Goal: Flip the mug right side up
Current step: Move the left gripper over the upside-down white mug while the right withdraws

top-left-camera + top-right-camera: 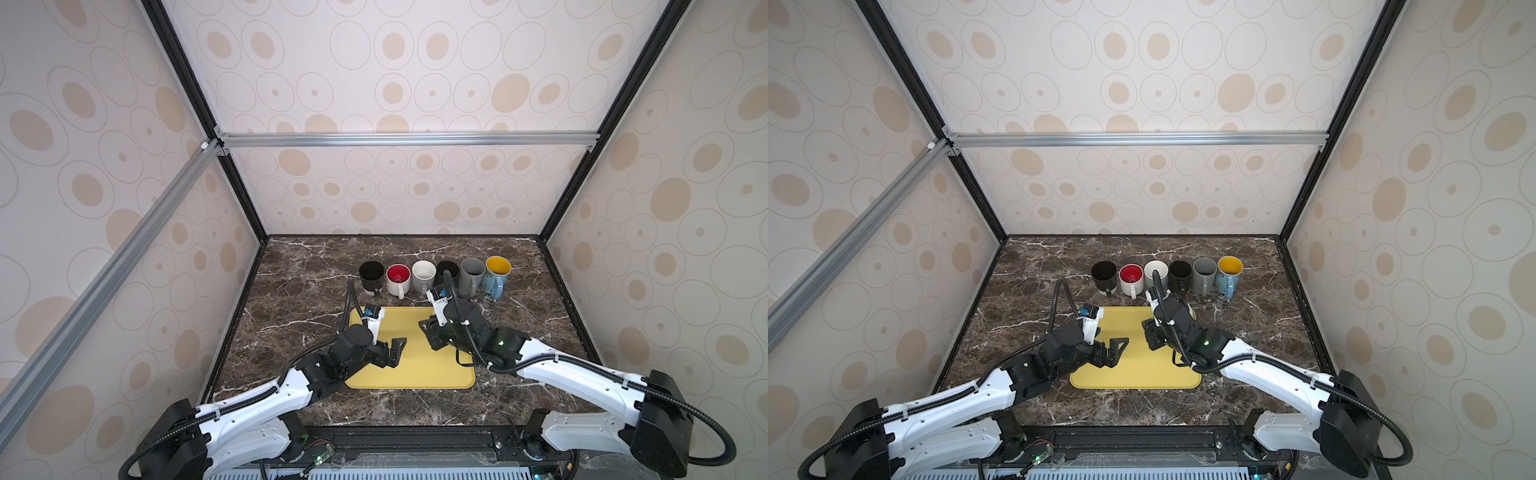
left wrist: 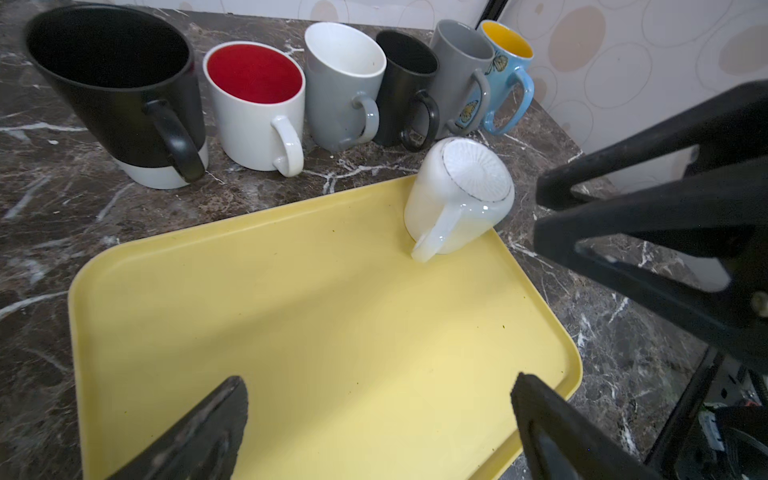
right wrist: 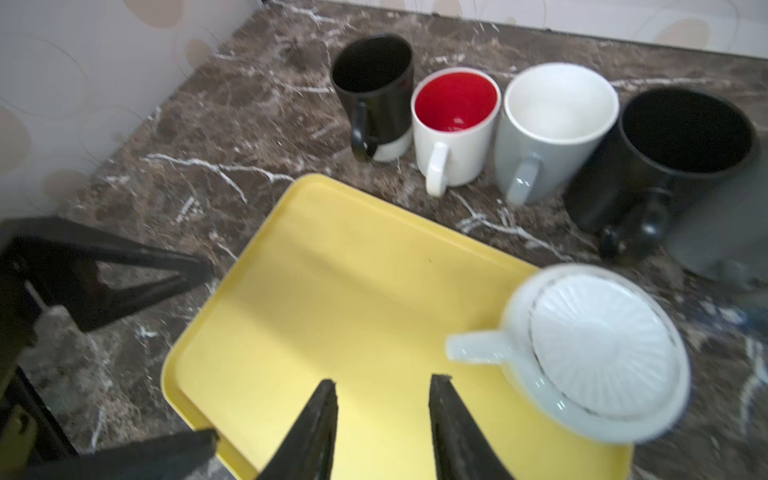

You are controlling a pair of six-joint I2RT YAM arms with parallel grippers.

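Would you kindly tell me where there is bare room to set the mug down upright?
Most of the tray is bare; only the inverted mug sits in its far right corner. The marble left of the mug row is bare too. The strip between row and tray is narrow.

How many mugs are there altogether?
7. Six stand upright in a row behind the yellow tray: black-and-white mug, red-lined mug, pale grey mug, black mug, dark grey mug, blue mug. The seventh, a white mug, sits upside down in the tray's far right corner. None seems hidden.
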